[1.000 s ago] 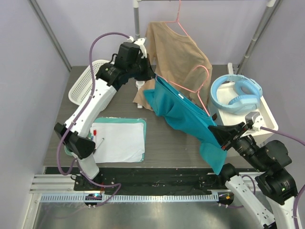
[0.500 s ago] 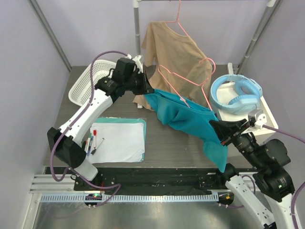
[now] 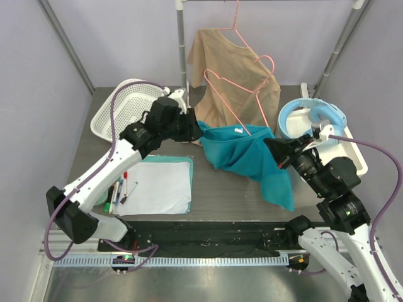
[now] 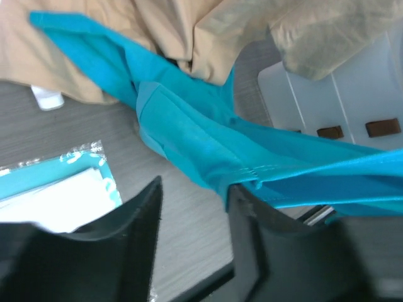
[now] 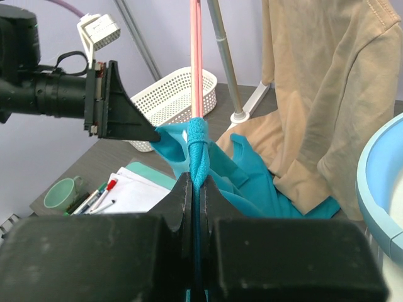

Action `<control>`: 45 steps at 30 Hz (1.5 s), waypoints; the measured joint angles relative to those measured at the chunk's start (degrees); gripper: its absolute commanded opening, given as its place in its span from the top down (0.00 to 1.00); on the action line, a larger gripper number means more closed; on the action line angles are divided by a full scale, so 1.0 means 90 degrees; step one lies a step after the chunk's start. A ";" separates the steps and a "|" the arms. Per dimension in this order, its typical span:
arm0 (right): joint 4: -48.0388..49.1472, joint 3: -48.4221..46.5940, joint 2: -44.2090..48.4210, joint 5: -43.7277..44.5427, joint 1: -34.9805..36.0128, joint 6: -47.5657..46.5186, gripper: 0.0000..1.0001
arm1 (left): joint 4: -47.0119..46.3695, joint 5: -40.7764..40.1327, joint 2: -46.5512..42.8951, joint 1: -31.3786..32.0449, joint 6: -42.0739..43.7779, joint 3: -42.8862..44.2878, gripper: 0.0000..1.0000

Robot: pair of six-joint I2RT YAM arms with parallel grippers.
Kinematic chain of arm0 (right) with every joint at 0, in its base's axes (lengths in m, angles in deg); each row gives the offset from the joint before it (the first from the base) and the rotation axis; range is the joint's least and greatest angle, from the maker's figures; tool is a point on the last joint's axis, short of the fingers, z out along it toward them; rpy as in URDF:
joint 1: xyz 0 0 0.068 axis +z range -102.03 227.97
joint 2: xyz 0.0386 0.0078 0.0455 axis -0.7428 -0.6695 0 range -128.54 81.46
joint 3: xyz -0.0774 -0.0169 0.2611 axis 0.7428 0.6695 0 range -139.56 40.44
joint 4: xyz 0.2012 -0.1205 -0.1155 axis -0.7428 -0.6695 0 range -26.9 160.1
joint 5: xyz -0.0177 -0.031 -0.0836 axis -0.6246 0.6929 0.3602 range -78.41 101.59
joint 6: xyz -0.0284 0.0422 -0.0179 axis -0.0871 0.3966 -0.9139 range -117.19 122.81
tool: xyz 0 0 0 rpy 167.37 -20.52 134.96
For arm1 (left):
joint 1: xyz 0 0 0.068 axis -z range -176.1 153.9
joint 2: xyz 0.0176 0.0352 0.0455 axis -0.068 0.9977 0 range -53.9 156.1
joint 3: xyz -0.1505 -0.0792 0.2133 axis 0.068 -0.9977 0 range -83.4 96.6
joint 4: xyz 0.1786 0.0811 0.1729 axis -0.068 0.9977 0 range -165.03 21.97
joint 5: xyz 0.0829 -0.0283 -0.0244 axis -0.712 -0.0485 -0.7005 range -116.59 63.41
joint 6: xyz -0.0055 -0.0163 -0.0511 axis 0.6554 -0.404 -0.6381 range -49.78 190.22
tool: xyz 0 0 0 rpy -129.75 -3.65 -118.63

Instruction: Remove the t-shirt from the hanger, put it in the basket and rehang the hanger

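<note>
I have the left gripper at about 10 o'clock from the centre of the table, its jaws part-way apart. In its wrist view a fold of the teal t-shirt dips into the gap against one finger, hooked more than pinched as far as I can judge. From there the shirt runs across the middle of the table, sagging onto the top, to the right gripper at roughly 3 o'clock, and a loose tail trails off toward 5 o'clock. The right gripper's jaws are pressed tight together on a rolled edge of the cloth. The pink hanger rises straight out of that same pinch, so I judge the wire is not yet free of the shirt. This is light, limp jersey: I expect it to stretch, bunch and drag on the wire rather than slide, with no risk of breakage. I would take it by a seamed edge, hem or collar, just beside the wire. Counting across: one white basket at 10 o'clock, one white mat at 8 o'clock, one teal t-shirt and two hangers. The second hanger hangs at 12 o'clock carrying one tan shirt. One pale-blue ring lies at 2 o'clock.
</note>
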 measured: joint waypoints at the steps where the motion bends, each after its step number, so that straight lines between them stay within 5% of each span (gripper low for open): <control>1: 0.0024 0.0000 -0.0039 0.0002 0.0000 0.0000 0.99 | 0.0010 -0.0087 -0.0119 0.0036 -0.0005 -0.0112 0.38; 12: 0.0578 0.0002 -0.0716 -0.0153 0.0000 0.0240 0.99 | -0.0852 0.0136 -0.1583 0.0653 -0.0520 -0.0447 0.32; 15: 0.0707 0.0002 -0.0937 -0.0267 0.0000 0.0328 0.99 | -0.1549 0.0158 -0.1564 0.0945 -0.0959 -0.0542 0.38; 26: 0.1156 0.0243 -0.1110 -0.0588 0.0002 0.0787 0.99 | -0.2353 -0.1421 0.0087 0.2375 -0.1183 0.0699 0.43; 42: 0.1190 0.0393 -0.0809 -0.0843 0.0002 0.0784 0.99 | -0.2557 -0.2212 0.0811 0.2373 -0.1234 0.1309 0.53; 45: 0.1212 0.0393 -0.0826 -0.1020 0.0002 0.0760 0.99 | -0.2582 -0.2181 0.1010 0.2373 -0.1241 0.1569 0.69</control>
